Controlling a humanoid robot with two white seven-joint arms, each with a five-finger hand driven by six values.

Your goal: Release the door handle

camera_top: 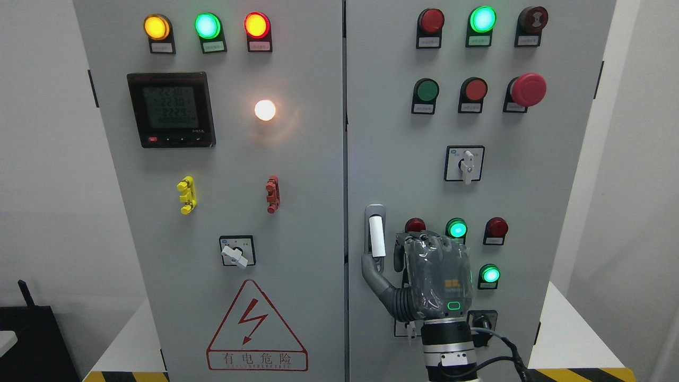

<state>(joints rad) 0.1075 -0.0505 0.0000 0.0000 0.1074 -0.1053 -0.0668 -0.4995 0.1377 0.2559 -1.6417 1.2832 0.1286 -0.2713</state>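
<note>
Right now my right hand (432, 273) is raised against the right-hand cabinet door (530, 201), its arm coming up from the bottom edge right of the middle. Its back faces me, fingers (424, 246) curled over at the knuckles, grasping nothing. My thumb (374, 276) juts out to the left and its tip sits just below the door handle (375, 236), very close; whether it touches I cannot tell. That handle is a white upright lever in a metal frame, mounted near the door's left edge, right beside the vertical seam (345, 191) between the two doors.

Above the handle the door panel is bare up to the rotary switch (465, 164). Around my knuckles things crowd in: a red lamp (415, 225) just over them, a lit green lamp (456, 228) beside it, and another green lamp (490, 275) to the right of my palm. Cables (504, 350) loop off my wrist on the right. White table edges (570, 329) flank the cabinet's base.
</note>
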